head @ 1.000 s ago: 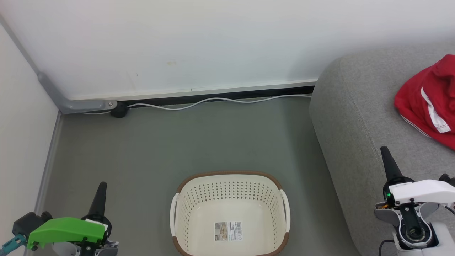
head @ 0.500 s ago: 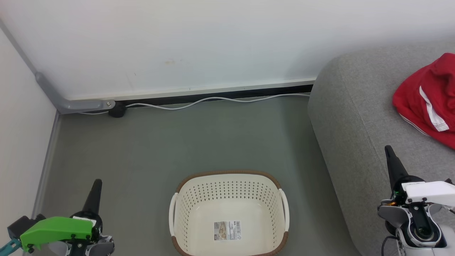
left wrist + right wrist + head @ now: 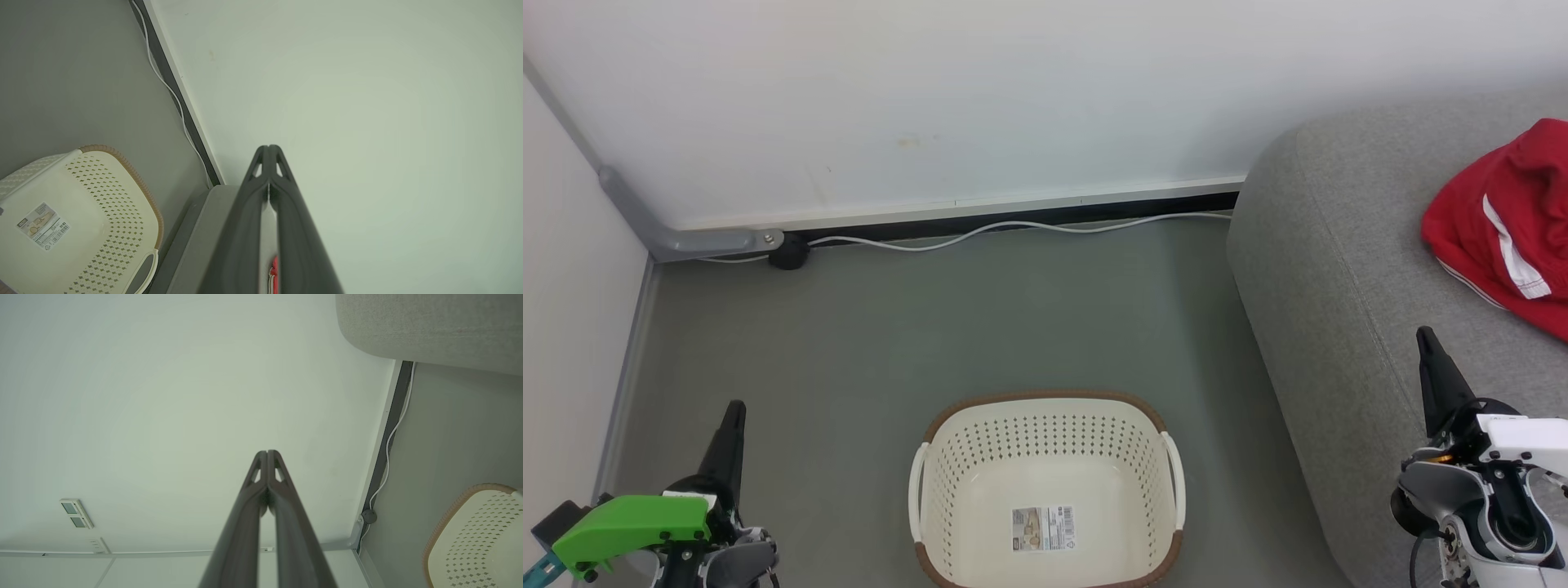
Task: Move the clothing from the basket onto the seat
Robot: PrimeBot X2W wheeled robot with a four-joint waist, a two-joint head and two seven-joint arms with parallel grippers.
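Grey-green floor (image 3: pixel 931 327) under a plain white wall (image 3: pixel 1013 98), with a thin white cable (image 3: pixel 1013 227) along the floor's far edge and a black round plug (image 3: pixel 788 255) near its far left corner.

From the head: oval cream perforated plastic basket (image 3: pixel 1045 445) with brown rim and white side handles, upright on the floor, well short of that far edge. Paper label (image 3: pixel 1043 529) plain to see on its bare inside bottom. Just right of it, a large light grey fabric sofa (image 3: pixel 1339 269) with a rounded end. Bright red clothing (image 3: pixel 1503 237) with a white stripe and white trim, crumpled in a heap on the sofa's top, well in from the rounded end and cut off by the picture's right border. Lettering not to be made out.

Left gripper (image 3: pixel 735 408), green-covered, over the floor left of the basket. Right gripper (image 3: pixel 1423 333), white-covered, over the sofa's front edge, apart from the clothing. Each seen from the head as a single dark spike, so no reading of the jaws from there.

Settled by the wrist views: both pairs of long dark fingers closed, tip against tip.

From the left wrist, also a red sliver low behind the fingers, beside the sofa's end and the basket. From the right wrist, also a small pale switch panel (image 3: pixel 76 513) on the wall, along with the basket's brown rim and the sofa's end.
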